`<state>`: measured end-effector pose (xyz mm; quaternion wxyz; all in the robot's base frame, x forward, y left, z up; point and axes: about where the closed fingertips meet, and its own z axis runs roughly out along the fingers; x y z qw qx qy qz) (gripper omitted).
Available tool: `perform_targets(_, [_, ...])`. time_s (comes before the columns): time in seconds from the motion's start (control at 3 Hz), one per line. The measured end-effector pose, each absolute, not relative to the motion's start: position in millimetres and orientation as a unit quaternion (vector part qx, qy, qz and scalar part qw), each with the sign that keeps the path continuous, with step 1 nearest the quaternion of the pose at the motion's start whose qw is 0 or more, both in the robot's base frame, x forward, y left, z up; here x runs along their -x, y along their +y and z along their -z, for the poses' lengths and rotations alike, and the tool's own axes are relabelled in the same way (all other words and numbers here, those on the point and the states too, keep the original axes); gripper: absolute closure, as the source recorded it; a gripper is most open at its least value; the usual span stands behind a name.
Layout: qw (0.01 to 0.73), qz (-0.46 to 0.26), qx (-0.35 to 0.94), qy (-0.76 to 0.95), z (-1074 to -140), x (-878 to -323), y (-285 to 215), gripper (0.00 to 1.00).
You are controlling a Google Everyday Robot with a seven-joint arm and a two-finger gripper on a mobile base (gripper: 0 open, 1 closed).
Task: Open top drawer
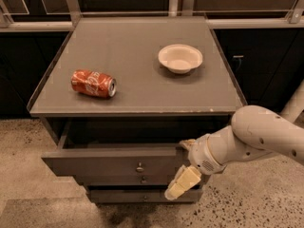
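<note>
The top drawer (95, 162) is the dark grey front with a small round metal knob (139, 167) under the table top. It stands pulled out, with a dark gap showing behind its front. My gripper (183, 164) is at the right end of that front. One tan finger (186, 144) lies at the front's top edge and the other (182, 183) hangs below it, so the fingers stand apart. The knob is to the left of the gripper and nothing touches it.
A grey table top (137, 87) carries a red soda can (93, 83) lying on its side at the left and a white bowl (180, 57) at the right. Two lower drawers (118, 179) sit under the top one. Dark cabinets stand behind, and the floor is speckled.
</note>
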<state>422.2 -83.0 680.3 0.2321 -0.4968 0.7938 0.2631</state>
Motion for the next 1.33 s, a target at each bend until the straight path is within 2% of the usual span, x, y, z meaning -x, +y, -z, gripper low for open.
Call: perform_targets(1.33, [0.197, -0.287, 0.506, 0.790, -673.7, -405.1, -75.1, 0.00])
